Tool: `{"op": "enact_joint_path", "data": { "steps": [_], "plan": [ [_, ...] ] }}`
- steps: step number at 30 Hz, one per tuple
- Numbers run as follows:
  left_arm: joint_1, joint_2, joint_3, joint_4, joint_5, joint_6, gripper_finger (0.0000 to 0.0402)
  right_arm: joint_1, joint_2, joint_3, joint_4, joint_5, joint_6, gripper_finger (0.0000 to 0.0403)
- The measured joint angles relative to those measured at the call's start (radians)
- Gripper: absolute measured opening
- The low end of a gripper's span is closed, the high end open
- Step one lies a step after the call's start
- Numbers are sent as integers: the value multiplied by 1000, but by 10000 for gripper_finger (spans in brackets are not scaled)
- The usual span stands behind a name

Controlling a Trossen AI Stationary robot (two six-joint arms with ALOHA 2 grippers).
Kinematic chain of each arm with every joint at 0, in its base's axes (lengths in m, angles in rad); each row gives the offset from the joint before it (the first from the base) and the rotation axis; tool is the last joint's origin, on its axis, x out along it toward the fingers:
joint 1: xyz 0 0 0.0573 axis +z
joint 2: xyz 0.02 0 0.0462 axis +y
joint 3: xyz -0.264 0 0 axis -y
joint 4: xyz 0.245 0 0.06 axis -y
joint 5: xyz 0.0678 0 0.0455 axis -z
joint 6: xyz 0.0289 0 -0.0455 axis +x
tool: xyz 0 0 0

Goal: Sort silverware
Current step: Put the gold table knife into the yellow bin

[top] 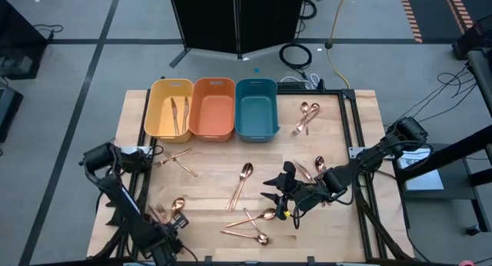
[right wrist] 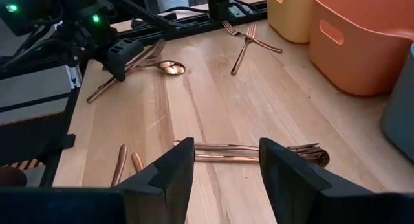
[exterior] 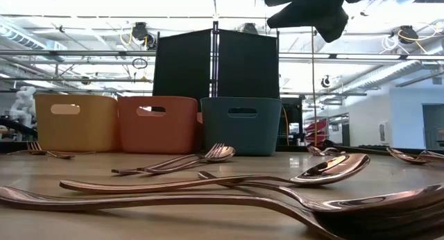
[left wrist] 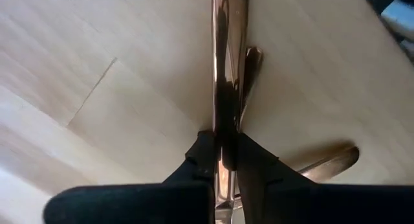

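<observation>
The left gripper [left wrist: 223, 160] sits at the table's near left corner, fingers pinching one slim handle from the silverware [top: 247, 177] strewn across the table [top: 211, 162]; lift straight up so its neighbours stay put. The right gripper [right wrist: 226, 160] hovers spread above pieces near centre, waiting

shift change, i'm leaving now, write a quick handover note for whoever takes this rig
Left tool: at the table's near-left corner, closed on a piece of silverware lying on the wood.
Right tool: open, hovering over the pieces at front centre, holding nothing.
Done: two pieces lie in the yellow bin.
Orange bin and teal bin hold nothing visible.
Left: silverware scattered across the table, including a cluster at the far right and a pair near the yellow bin.
</observation>
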Motion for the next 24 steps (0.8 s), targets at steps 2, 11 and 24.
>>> {"op": "enact_joint_path", "data": {
  "steps": [2, 11, 24],
  "plan": [
    [0, 2, 15, -37, -22, 17, 25, 0, 0, 0, 1, 0, 0, 164],
    [1, 3, 31, -79, -50, 18, 25, 0, 0, 0, 7, 0, 7, 164],
    [1, -1, 170, -309, -95, 24, 25, 0, 0, 0, 8, -1, 7, 164]
  ]
}}
